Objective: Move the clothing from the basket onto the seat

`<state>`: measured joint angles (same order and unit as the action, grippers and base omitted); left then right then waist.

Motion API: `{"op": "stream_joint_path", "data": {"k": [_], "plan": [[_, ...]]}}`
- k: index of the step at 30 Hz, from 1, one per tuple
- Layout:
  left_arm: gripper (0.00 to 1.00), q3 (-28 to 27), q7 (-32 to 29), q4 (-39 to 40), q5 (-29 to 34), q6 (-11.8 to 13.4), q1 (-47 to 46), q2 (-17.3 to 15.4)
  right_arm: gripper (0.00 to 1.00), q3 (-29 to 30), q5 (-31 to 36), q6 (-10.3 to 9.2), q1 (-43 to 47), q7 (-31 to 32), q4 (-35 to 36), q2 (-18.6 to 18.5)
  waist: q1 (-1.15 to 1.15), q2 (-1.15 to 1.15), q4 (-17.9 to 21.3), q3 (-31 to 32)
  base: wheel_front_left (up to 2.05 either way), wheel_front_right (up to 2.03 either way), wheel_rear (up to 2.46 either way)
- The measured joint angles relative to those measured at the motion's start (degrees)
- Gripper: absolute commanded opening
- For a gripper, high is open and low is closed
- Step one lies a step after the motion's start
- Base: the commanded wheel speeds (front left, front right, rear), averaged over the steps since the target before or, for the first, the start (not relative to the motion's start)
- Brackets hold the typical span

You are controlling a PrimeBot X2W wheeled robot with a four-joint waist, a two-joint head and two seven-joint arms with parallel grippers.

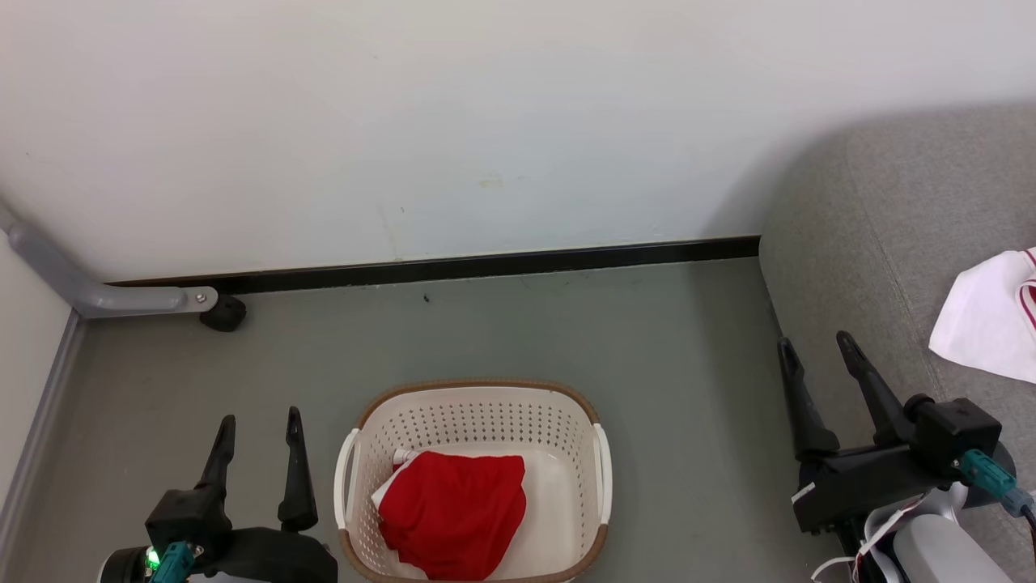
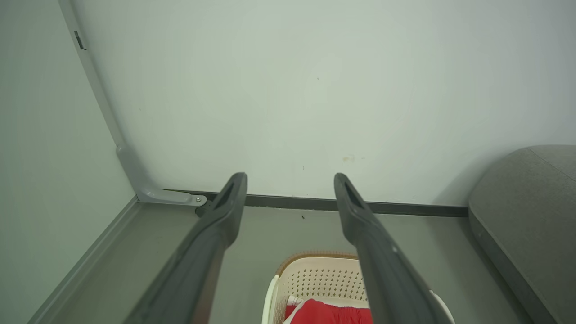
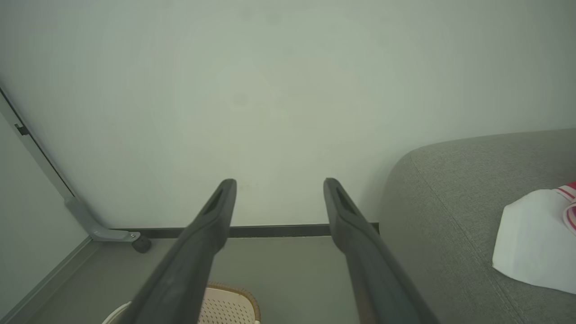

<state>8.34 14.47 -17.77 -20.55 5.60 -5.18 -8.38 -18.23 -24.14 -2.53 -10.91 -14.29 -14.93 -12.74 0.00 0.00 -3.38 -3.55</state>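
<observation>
Clothing sits in 2 places as we look down from the head camera. A crumpled red garment [image 1: 453,510], with a sliver of white trim at its upper left edge, lies inside the laundry basket [image 1: 477,393], toward the left and near side; the basket's cream bottom shows to its right. A white piece with red stripe trim [image 1: 983,320] lies on the grey sofa [image 1: 882,202] at the right edge of our view, partly cut off by the frame.

The perforated basket, with its brown rim and white side handles, stands on the grey-green floor [image 1: 664,364], near the sofa's rounded corner but apart from it, and short of the white wall [image 1: 486,121] and its black baseboard [image 1: 502,263].

Our left claw [image 1: 261,417] hangs just left of the basket, its 2 dark fingers spread apart with nothing between them. Our right claw [image 1: 813,340] shows against the sofa's left edge, fingers likewise apart and holding nothing; the white piece lies to its right, untouched. In the far left corner we see a grey metal bracket [image 1: 121,300] ending beside a small black knob [image 1: 223,314] on the floor.
</observation>
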Motion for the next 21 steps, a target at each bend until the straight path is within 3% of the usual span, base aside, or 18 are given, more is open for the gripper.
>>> {"op": "stream_joint_path", "data": {"k": [12,21], "plan": [[1.00,-0.5,0.0,1.6,1.0,-0.1,1.2,1.0,1.00,0.5,1.0,-0.05,0.0,0.0,2.7,0.0,0.00,0.00,0.2,-0.8,0.00,0.00,0.00],[1.00,0.2,0.0,0.7,1.0,-2.5,1.0,2.2,1.00,0.4,2.1,-0.05,-0.3,0.0,5.5,0.2,0.00,0.00,1.0,-4.3,0.00,0.00,0.00]]}}
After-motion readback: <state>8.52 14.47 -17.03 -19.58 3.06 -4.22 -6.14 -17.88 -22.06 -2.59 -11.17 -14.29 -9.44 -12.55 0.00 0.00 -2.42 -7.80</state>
